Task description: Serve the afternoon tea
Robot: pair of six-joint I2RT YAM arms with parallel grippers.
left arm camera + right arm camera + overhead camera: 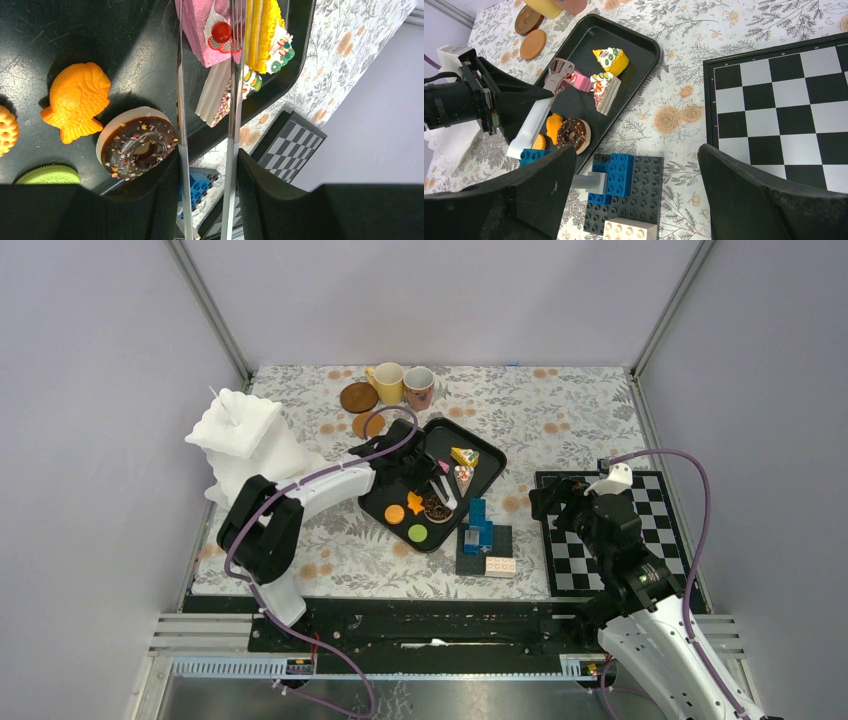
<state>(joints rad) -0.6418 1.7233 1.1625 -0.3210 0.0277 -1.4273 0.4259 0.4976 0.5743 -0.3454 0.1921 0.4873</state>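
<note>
The left gripper [207, 165] hangs over the tray [594, 45], its jaws closed on the handle of the tongs [538, 119]. The two blades reach toward the tray's far left side and lie one on each side of the pink cake [197, 35]; whether they touch it I cannot tell. Nearer the tray's right corner sit the yellow cake [265, 35] and a striped wedge [604, 92]. At the tray's near end lie the donut [137, 147], a fish cookie [77, 100], a round orange cookie [6, 130] and a green cookie [50, 175]. Off the tray, past its far corner, stand the yellow mug [388, 383] and the pink mug [419, 387]. Two coasters [358, 397] lie off that same corner, a little to the left. The right gripper [635, 155] is well to the right of the tray, jaws wide apart and holding nothing. It hangs to the right of the bricks [621, 175], which lie between the tray and the chessboard [784, 100].
</note>
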